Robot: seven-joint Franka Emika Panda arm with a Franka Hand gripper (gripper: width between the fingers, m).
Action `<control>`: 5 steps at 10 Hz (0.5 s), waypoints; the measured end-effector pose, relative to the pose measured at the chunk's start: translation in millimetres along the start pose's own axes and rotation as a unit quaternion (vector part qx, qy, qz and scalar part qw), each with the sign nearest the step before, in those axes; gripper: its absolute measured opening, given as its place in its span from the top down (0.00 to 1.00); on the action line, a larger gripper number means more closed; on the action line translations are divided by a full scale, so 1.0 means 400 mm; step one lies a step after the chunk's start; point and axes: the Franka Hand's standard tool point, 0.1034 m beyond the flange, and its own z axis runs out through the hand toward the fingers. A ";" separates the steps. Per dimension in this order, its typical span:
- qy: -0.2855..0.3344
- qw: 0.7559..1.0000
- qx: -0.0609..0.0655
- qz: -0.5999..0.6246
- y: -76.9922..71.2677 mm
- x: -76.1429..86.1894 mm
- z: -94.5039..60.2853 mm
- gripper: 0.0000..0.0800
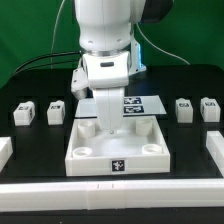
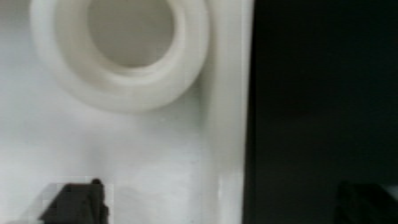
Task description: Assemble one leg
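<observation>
The large white square panel (image 1: 118, 150) lies in the middle of the black table. My gripper (image 1: 95, 127) hangs low over the middle of its far edge. In the wrist view a round corner hole (image 2: 125, 50) of the panel (image 2: 178, 140) shows at the upper left. My gripper (image 2: 222, 205) is open. One dark fingertip (image 2: 75, 205) is over the panel and the other is over the black table, with the panel's edge between them. Small white legs with tags lie apart from it: two on the left (image 1: 25, 112) (image 1: 57, 112) and two on the right (image 1: 183, 108) (image 1: 209, 108).
The marker board (image 1: 140, 102) lies behind the panel, partly hidden by the arm. White bars stand at the table's left (image 1: 5, 150), right (image 1: 215, 150) and front (image 1: 110, 195) edges. A green backdrop is behind.
</observation>
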 end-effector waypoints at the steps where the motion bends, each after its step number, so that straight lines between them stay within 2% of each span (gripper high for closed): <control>1: -0.001 1.000 -0.002 0.004 0.003 -0.001 -0.006 0.36; 2: 0.000 1.000 -0.002 0.004 0.002 -0.001 -0.005 0.36; 4: 0.000 1.000 -0.001 0.004 0.001 -0.001 -0.003 0.70; 5: 0.000 1.000 -0.001 0.004 0.001 -0.001 -0.003 0.70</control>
